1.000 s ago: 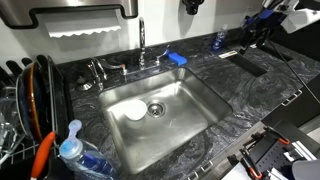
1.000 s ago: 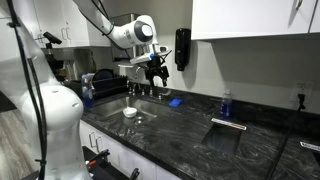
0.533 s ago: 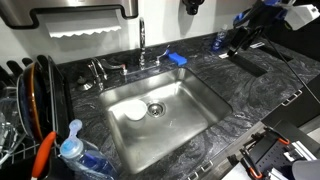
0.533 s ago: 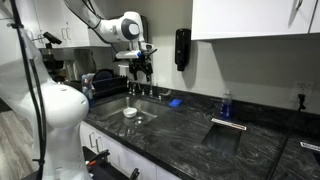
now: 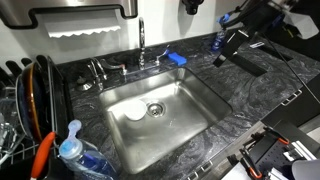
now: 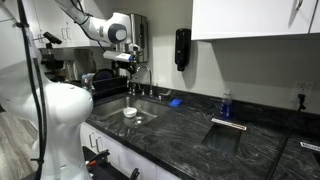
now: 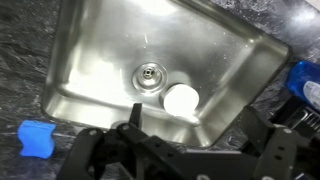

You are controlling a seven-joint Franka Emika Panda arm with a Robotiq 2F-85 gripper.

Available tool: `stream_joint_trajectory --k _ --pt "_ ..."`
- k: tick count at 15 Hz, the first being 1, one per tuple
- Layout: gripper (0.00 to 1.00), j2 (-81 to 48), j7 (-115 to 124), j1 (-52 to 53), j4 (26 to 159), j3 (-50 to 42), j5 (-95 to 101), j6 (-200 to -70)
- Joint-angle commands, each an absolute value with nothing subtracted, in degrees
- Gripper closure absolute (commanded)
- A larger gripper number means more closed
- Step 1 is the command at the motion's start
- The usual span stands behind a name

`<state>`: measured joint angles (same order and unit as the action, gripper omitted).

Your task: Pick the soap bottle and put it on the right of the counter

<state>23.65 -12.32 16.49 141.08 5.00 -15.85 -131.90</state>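
Dark marbled counter [image 5: 250, 100] is wrapping around a steel sink [image 5: 200, 100] in an exterior view. The soap bottle [image 5: 70, 152], clear plastic showing blue liquid under a pale nozzle cap, is standing upright at the lower-left corner beside the dish rack [image 5: 25, 100], well apart from the gripper [image 5: 221, 55]. In an exterior view the gripper [image 6: 129, 72] is hovering high over the sink. In the wrist view the soap bottle [image 7: 303, 80] is peeking in at the right edge; the jaws are parted wide. It is probably going to feel light, smooth and squeezable, so mid-body looks the safest hold.
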Motion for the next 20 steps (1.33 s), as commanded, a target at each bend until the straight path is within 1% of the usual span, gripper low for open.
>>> stream_joint_trajectory --k 1,8,13,16,20 --pt "0.0 22.96 -23.02 21.34 143.87 4.48 -21.41 -137.54" --pt "0.0 21.26 -44.82 29.48 144.15 3.31 -28.89 -139.94" --pt "0.0 16.59 -58.18 33.6 142.35 6.54 -37.25 -144.99" --pt "0.0 13.38 -58.29 34.01 141.74 10.11 -37.36 -151.8" --pt "0.0 9.85 -47.71 32.05 142.2 14.86 -31.2 -162.95"
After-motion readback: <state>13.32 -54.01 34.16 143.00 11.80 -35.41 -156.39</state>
